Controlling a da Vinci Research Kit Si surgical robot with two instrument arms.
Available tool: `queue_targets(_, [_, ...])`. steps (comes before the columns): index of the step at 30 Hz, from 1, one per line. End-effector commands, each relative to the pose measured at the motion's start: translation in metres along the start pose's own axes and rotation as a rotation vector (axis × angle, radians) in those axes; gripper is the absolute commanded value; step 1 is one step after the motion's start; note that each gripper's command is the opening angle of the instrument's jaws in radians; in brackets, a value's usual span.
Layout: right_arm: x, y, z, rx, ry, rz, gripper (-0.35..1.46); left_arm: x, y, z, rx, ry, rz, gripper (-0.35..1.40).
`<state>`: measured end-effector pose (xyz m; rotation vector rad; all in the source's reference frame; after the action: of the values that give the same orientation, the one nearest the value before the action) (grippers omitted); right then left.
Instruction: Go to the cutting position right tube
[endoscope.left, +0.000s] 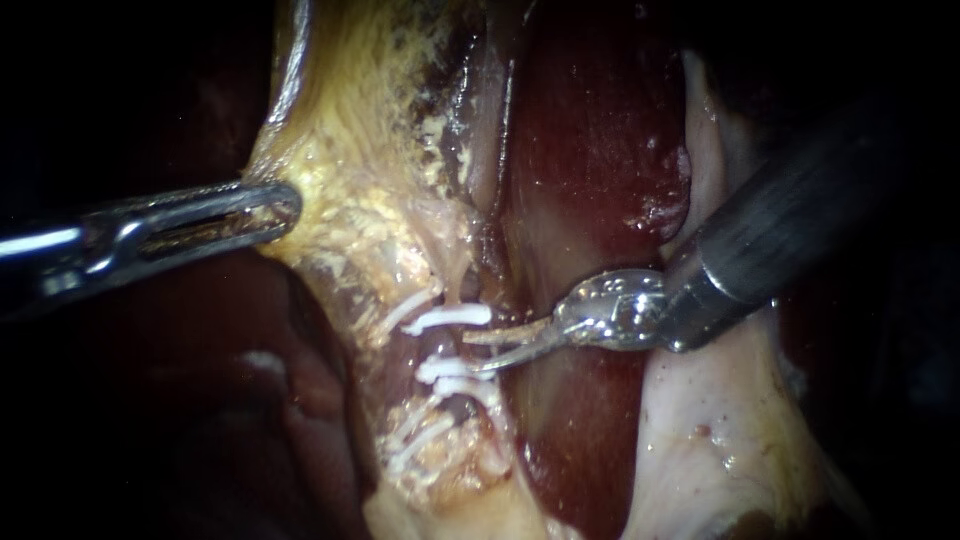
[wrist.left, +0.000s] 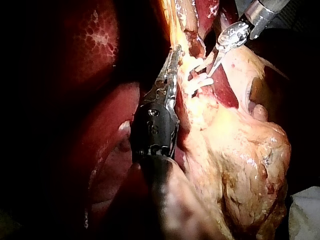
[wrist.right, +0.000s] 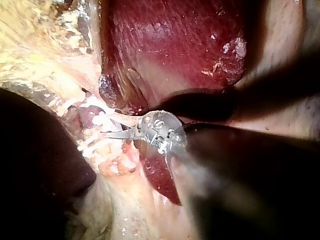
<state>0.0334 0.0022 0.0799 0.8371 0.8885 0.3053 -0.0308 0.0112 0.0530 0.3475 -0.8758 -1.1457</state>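
Plainly, the right instrument (endoscope.left: 475, 353) stands with its two curved blades parted, a narrow gap showing between them and nothing gripped. The tips point at the tube (endoscope.left: 445, 346), at the short reddish stretch between the upper clip (endoscope.left: 452, 318) and the middle clips (endoscope.left: 455, 372). Whether the tips touch the tube cannot be told. The right wrist view shows the same instrument (wrist.right: 112, 126) with its blades just beside the white clips. A lower clip (endoscope.left: 418, 442) lies further along the tube, clear of the blades. Behind the instrument's silver wrist and dark shaft lies the dark red liver (endoscope.left: 590, 150), and under the shaft spreads pale tissue (endoscope.left: 700, 440). Neither lies between the blades and the tube. Well apart, the left instrument (endoscope.left: 285, 205) has its long slotted jaws clamped on the edge of the yellow fatty tissue (endoscope.left: 350, 160), which stretches from there down to the clips.
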Motion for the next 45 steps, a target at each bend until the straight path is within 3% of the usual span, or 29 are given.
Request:
queue_targets(1, [0.0, 0.0001, 0.0, -0.002, -0.002, 0.0, 0.37, 0.0, 0.0, 0.0, 0.0, 0.0, 0.0, -0.35])
queue_targets(17, [0.0001, 0.001, 0.0003, -0.031, -0.018, 0.003, 0.37, 0.0, -0.0001, -0.0001, -0.001, 0.0, 0.0, -0.35])
queue_targets(45, [0.0009, 0.0018, 0.0043, 0.015, -0.033, -0.006, 0.37, 0.0, -0.0001, 0.0, -0.001, 0.0, 0.0, -0.35])
